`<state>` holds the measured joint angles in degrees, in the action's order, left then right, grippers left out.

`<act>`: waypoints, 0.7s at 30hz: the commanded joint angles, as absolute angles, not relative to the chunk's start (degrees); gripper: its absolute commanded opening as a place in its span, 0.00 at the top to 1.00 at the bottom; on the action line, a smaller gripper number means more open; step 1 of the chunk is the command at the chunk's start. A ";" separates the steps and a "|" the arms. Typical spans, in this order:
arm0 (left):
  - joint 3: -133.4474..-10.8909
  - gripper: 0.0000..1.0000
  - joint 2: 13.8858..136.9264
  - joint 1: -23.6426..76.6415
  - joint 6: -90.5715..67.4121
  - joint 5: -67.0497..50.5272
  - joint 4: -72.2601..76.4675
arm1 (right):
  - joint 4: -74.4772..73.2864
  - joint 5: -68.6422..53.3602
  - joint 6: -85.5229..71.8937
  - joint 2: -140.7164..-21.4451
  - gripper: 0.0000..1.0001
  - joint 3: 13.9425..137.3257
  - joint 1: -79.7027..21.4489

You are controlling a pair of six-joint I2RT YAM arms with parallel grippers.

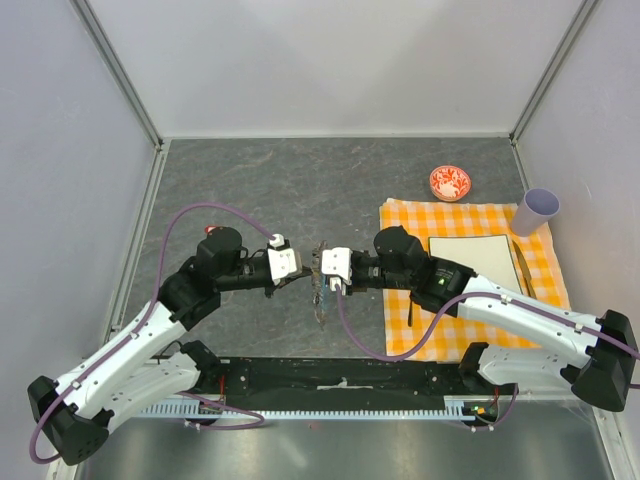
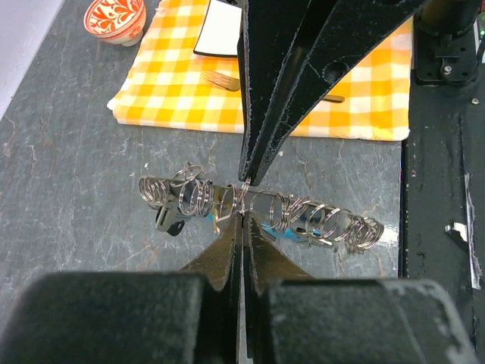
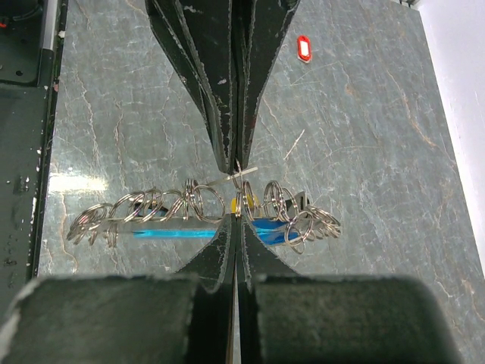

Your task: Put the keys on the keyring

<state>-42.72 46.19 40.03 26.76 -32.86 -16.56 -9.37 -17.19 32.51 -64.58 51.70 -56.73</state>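
The keyring (image 2: 303,220) is a chain of grey metal rings with a cyan strap (image 3: 173,233), held up above the dark table between both grippers. It also shows in the top view (image 1: 322,296). A black key head (image 2: 170,223) hangs at one end of it. My left gripper (image 2: 242,212) and right gripper (image 3: 236,216) meet tip to tip over the chain's middle, both shut. The right gripper pinches one ring. The left gripper (image 3: 233,171) pinches a thin metal sliver (image 3: 247,174), apparently a key's blade, at that same ring. In the top view the left gripper (image 1: 311,262) and right gripper (image 1: 326,266) touch.
A yellow checked cloth (image 1: 480,300) lies to the right with a white card (image 1: 470,258) and a fork (image 2: 223,80) on it. A red-and-white bowl (image 1: 450,182) and a lilac cup (image 1: 538,211) stand behind it. A black rail (image 1: 340,378) runs along the near edge.
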 commanded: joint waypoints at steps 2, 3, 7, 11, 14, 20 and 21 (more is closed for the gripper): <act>-42.54 0.98 45.97 40.52 29.79 -31.73 -14.24 | -5.98 -19.25 31.82 -63.37 1.00 54.58 -56.51; -42.71 0.98 46.14 40.52 29.79 -31.73 -14.59 | -5.80 -19.25 31.82 -63.37 1.00 54.75 -56.51; -42.89 0.98 46.49 40.96 30.06 -31.82 -15.11 | -5.80 -18.81 31.91 -63.37 1.00 54.76 -56.51; -43.07 0.98 46.76 41.39 30.58 -31.20 -15.99 | -5.63 -18.55 31.90 -63.37 1.00 54.67 -56.60; -43.50 0.98 47.02 41.57 30.94 -31.03 -16.61 | -5.71 -18.02 31.99 -63.46 1.00 54.67 -56.60; -44.03 0.98 47.64 42.01 31.46 -29.71 -17.75 | -5.80 -17.84 32.08 -63.11 1.00 54.40 -56.51; -44.21 0.98 47.90 42.01 31.55 -29.62 -17.93 | -5.89 -17.75 32.08 -63.02 1.00 54.49 -56.51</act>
